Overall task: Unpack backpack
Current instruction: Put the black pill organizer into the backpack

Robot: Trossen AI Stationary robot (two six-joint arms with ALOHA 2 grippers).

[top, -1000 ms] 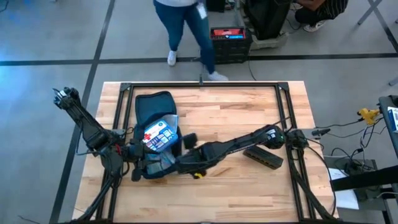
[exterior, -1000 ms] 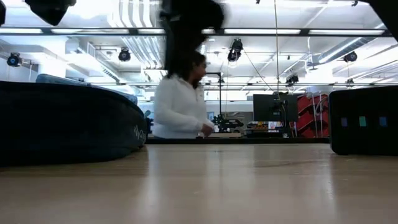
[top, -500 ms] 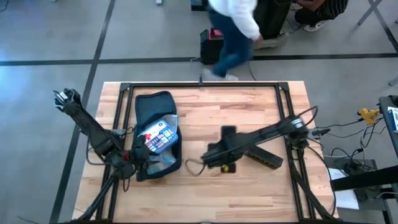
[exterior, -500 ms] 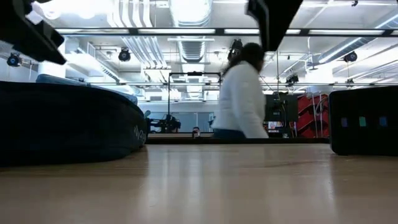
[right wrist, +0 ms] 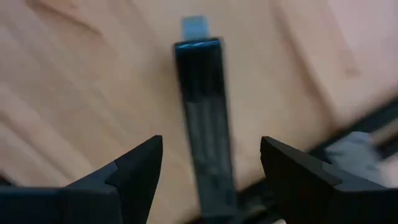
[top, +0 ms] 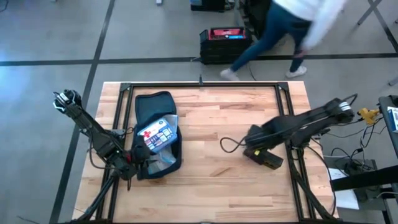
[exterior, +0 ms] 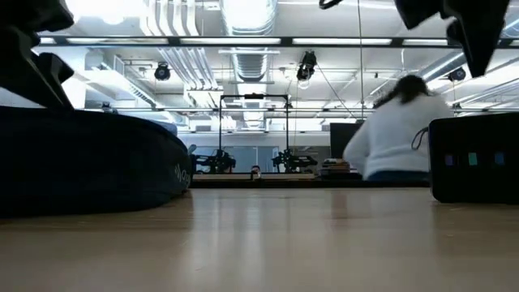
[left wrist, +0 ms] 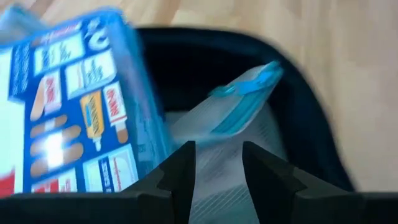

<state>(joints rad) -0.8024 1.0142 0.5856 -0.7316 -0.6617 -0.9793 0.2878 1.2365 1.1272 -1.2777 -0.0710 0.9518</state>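
The dark navy backpack point(top: 154, 109) lies flat on the table's left half, its opening up; the low view shows its bulk point(exterior: 89, 162). A blue bandage box point(top: 159, 132) point(left wrist: 68, 106) and a clear plastic zip bag point(top: 163, 163) point(left wrist: 242, 106) lie in the opening. My left gripper point(top: 134, 165) point(left wrist: 217, 158) stands open at the pack's near left corner, just over the bag. My right gripper point(top: 252, 138) point(right wrist: 211, 142) hangs open, pointing down, above a long black box point(top: 265, 157) point(right wrist: 205, 124) that lies flat on the table's right half. My left gripper has its fingers point(left wrist: 183, 168) just over the clear bag at the pack's near end, slanting down into the opening. I cannot tell whether they touch the bag or the pack's rim.
A black metal frame point(top: 202, 85) runs along the table's far edge and down both sides. Bare wood lies between the pack and the black box point(exterior: 474, 158). A person walks behind the far edge, past a black crate with a red top point(top: 225, 42).
My right gripper has moved away from just right of the backpack and swept across the table toward the right edge, rolling as it went, to above the black box. My left gripper has sunk a little and tipped at the pack's near corner. The person has walked from left to right.
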